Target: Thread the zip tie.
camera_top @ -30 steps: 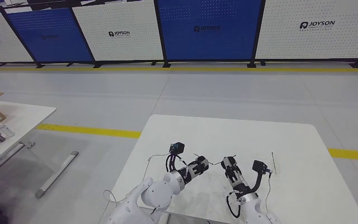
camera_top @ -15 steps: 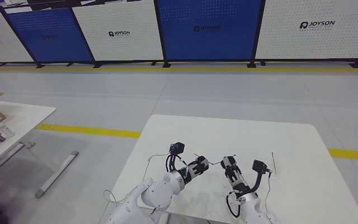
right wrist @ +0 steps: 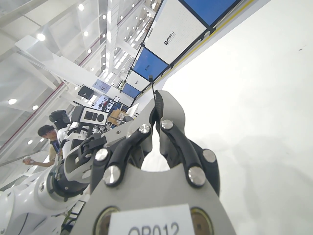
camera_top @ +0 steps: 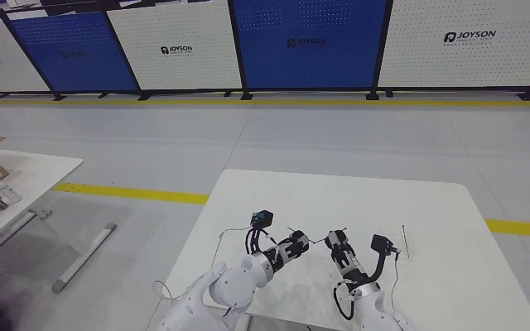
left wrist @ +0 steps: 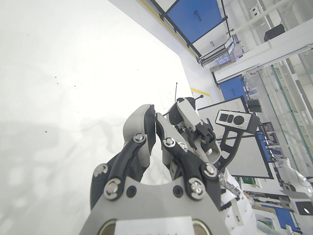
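A thin black zip tie [camera_top: 317, 242] stretches between my two grippers above the near part of the white table [camera_top: 348, 194]. My left gripper [camera_top: 303, 241] is shut, its fingertips [left wrist: 155, 114] pressed together on one end of the strand. My right gripper [camera_top: 333, 238] is shut on the other end. In the right wrist view the tie's square head [right wrist: 150, 77] sticks out past the closed right gripper [right wrist: 156, 96]. The left wrist view shows the right gripper [left wrist: 182, 101] just beyond my left fingertips, with the tie's head [left wrist: 201, 96] poking out of it.
A second black zip tie [camera_top: 404, 237] lies flat on the table to the right of the arms, and it appears in the left wrist view [left wrist: 176, 90] too. Blue and white pegboard panels [camera_top: 306, 41] stand across the floor behind.
The right arm has shifted slightly toward the left gripper, narrowing the gap between them. Both grippers stay shut on the tie.
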Robot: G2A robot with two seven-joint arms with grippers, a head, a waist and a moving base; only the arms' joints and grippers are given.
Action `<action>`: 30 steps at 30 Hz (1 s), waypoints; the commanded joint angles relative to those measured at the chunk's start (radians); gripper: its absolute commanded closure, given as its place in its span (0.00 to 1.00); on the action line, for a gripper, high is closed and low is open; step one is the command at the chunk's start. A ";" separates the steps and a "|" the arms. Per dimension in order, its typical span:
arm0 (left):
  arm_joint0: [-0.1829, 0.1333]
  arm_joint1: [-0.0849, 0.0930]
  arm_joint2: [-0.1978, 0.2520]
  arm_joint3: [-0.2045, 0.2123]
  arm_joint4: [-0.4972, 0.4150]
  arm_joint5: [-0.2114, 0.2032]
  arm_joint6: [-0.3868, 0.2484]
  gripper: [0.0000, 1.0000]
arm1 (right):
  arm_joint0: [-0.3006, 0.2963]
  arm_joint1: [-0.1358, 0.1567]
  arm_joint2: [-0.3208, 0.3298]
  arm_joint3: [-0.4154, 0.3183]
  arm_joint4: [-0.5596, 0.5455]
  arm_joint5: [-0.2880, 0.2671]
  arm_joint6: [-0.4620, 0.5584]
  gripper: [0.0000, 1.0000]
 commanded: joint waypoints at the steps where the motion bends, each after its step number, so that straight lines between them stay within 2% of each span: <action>1: 0.000 0.000 0.000 0.000 0.000 0.000 0.000 1.00 | 0.000 -0.002 -0.001 0.002 0.001 0.002 0.002 1.00; 18: 0.000 0.000 0.000 0.000 0.000 0.000 0.000 1.00 | 0.004 -0.009 -0.009 0.013 0.009 0.002 0.011 1.00; 26: 0.000 0.000 0.000 0.000 0.000 0.000 0.000 1.00 | 0.004 -0.022 -0.006 0.031 0.079 -0.008 -0.025 1.00; 30: 0.001 -0.002 0.010 0.003 0.001 -0.021 0.018 1.00 | 0.010 -0.030 -0.018 0.043 0.115 -0.008 -0.024 1.00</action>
